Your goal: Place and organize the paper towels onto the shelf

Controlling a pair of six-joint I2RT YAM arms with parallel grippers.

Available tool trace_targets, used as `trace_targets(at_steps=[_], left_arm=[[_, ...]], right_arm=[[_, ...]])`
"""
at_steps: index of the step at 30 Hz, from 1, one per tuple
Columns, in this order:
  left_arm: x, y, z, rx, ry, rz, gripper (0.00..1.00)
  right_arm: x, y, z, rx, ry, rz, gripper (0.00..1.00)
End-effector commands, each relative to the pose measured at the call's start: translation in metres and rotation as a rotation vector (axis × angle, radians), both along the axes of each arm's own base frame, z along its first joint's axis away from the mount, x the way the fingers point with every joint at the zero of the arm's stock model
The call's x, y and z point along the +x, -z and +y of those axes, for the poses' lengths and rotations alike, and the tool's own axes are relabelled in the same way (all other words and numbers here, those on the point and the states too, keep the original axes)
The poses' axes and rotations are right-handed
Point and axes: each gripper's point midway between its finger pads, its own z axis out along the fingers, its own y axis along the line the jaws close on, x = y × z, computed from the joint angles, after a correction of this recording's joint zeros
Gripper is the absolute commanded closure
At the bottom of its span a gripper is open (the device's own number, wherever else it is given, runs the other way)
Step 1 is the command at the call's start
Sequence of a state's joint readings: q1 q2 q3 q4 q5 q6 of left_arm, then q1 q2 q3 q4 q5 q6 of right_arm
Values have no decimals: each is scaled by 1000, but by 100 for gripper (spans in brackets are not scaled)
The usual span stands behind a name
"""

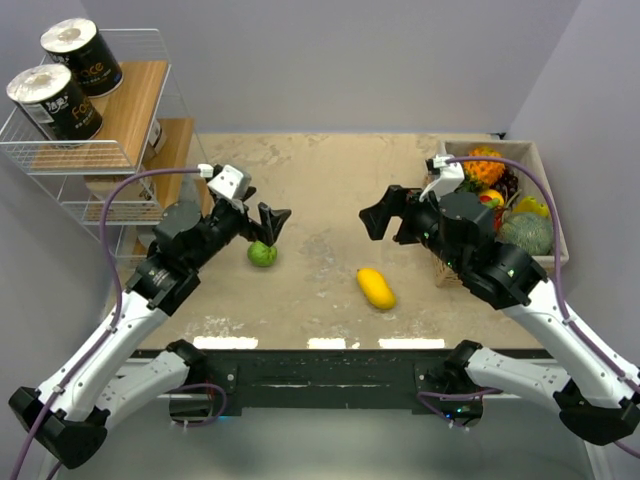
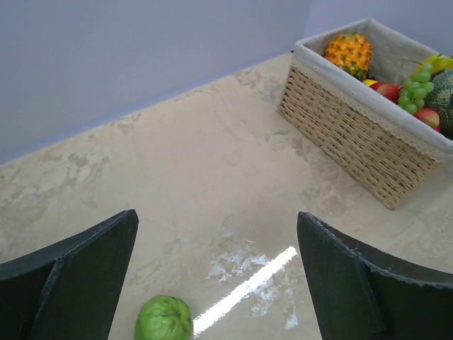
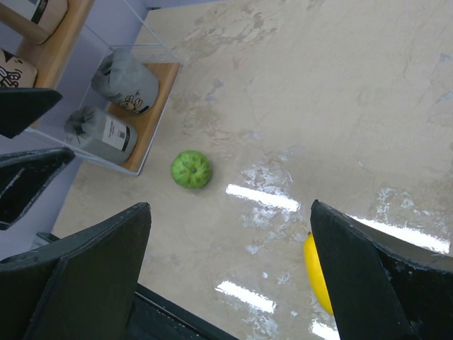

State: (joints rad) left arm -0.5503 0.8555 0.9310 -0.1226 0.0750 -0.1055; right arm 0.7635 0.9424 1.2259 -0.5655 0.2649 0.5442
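Note:
The shelf stands at the far left, a white wire rack with wooden boards. Two black-wrapped paper towels stand on its top tier. In the right wrist view, two grey-wrapped rolls lie on the lowest board, and tan rolls sit on a higher one. My left gripper hangs open and empty over the table, just right of the shelf. My right gripper is open and empty too, facing the left one across the middle.
A green fruit lies on the table below the left gripper. A yellow fruit lies near the front centre. A wicker basket full of fruit stands at the right edge, behind the right arm.

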Motion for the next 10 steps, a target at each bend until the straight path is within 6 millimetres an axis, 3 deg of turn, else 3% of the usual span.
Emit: trace_targets(at_steps=[1, 10], left_arm=[[-7, -5, -9, -86, 52, -13, 0], [-11, -13, -7, -105, 53, -40, 0]], right_arm=[[4, -4, 8, 40, -10, -11, 1], [7, -2, 18, 28, -47, -11, 1]])
